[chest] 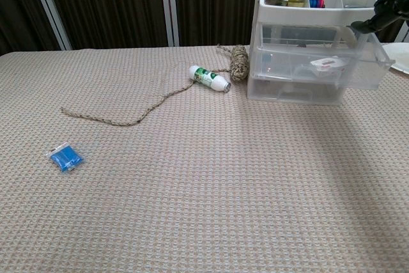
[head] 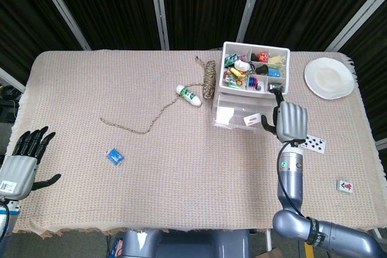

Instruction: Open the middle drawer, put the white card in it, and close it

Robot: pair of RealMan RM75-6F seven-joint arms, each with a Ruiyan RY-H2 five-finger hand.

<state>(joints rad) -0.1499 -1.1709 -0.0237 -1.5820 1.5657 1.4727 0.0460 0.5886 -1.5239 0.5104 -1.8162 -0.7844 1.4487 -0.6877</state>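
Note:
The clear plastic drawer unit [head: 254, 86] stands at the back right, and its middle drawer [chest: 374, 62] is pulled out toward me. The white card [head: 252, 119] lies inside that drawer, seen through its clear front [chest: 326, 63] in the chest view. My right hand [head: 289, 119] hovers over the drawer's right side. Its dark fingers [chest: 377, 20] are above the card and apart from it, holding nothing. My left hand [head: 24, 161] hovers at the table's front left corner with its fingers spread.
A rope coil [head: 208, 77] with a trailing cord and a white green-labelled bottle [head: 189, 95] lie left of the unit. A blue packet [head: 115, 156] sits front left. At the right are a white plate [head: 329, 78], a playing card [head: 314, 143] and a small tile [head: 345, 187].

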